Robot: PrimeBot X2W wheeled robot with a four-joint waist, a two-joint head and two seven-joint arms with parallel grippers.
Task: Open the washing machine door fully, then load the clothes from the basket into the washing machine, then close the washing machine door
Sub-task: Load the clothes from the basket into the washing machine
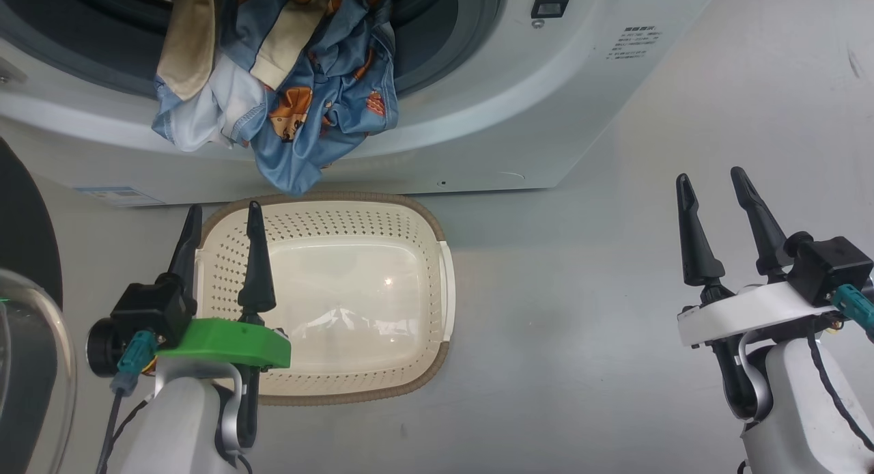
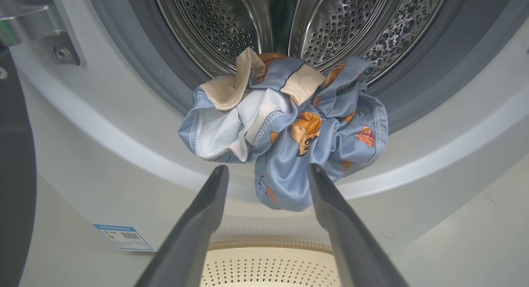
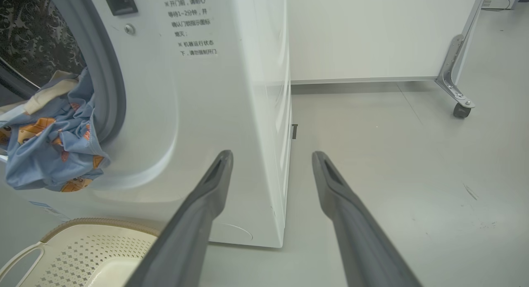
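- The left claw (image 1: 224, 206) has its two fingers apart and holds nothing.
- Just ahead of it, and a bit higher, the clothes (image 2: 289, 138) hang out of the mouth of the drum (image 2: 215, 26). Some of the pile lies inside, but a big blue lump droops over the front edge.
- That is the main worry. The hanging lump looks heavy, so it could pull the pile out.
- Under the left claw sits the basket (image 1: 355, 296), which looks empty. Clothes that fall would most likely land back in there, and the loading would have to be done again.
- If the left claw pushes with its fingers apart, the soft cloth may slip between them and not go in. If it pinches only a thin fold, the rest may trail out.
- A push that goes too deep could scrape the fingers on the grey ring (image 2: 136, 59) round the mouth.
- On the left claw's outer side stands the door (image 1: 24, 228), swung open. It is near that arm, so a wide swing could bump it.
- Shutting the door now would trap cloth against the washer (image 1: 519, 85), and it might not latch.
- The right claw (image 1: 710, 175) is far off on the other side, over bare floor (image 1: 580, 324). Its fingers are apart too, and it holds nothing. It is only a risk if it swings in and knocks the washer's corner.
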